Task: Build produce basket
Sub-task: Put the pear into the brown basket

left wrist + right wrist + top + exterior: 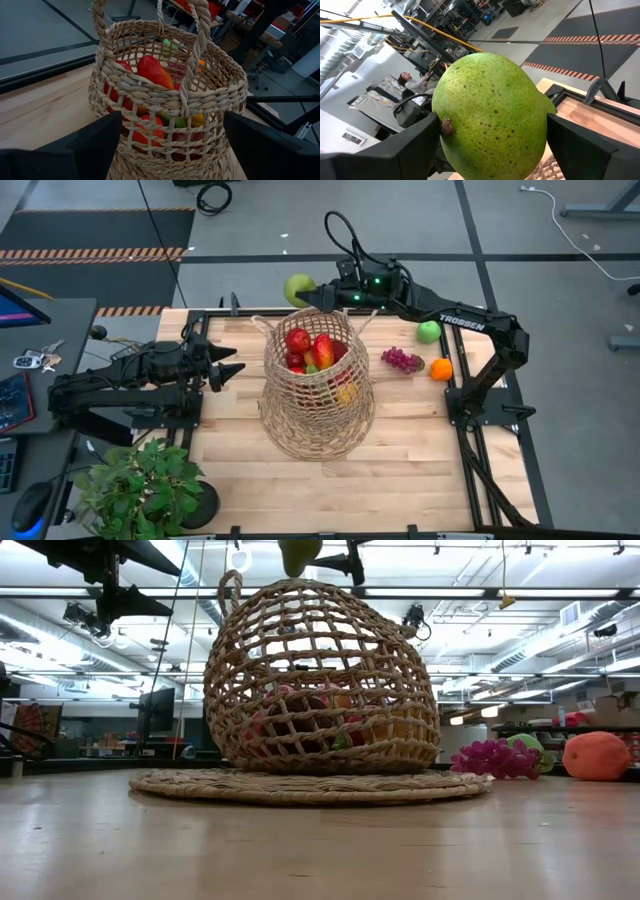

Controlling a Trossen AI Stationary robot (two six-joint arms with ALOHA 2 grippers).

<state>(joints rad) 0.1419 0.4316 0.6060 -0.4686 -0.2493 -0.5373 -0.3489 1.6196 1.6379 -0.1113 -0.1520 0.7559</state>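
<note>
A tall wicker basket point(318, 395) stands mid-table, its mouth partly filled with red produce point(311, 350) and flanked by two thin loop handles. The right tool point(305, 293), clamped around a green mango point(297, 288), hangs just behind the rim. The left tool point(232, 370) waits beside the basket. Grapes point(401, 360), an orange point(441, 368) and a green apple point(429, 331) crowd the right side; the front table point(400, 465) lies bare.

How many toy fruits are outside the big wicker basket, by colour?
Green: 2, the speckled green toy mango in the right end effector and the small green toy apple on the table.
Purple: 1, the purple toy grape bunch.
Orange: 1, the round orange toy fruit.
Total: 4.
Left end effector waits open beside the tan wicker basket.
</note>
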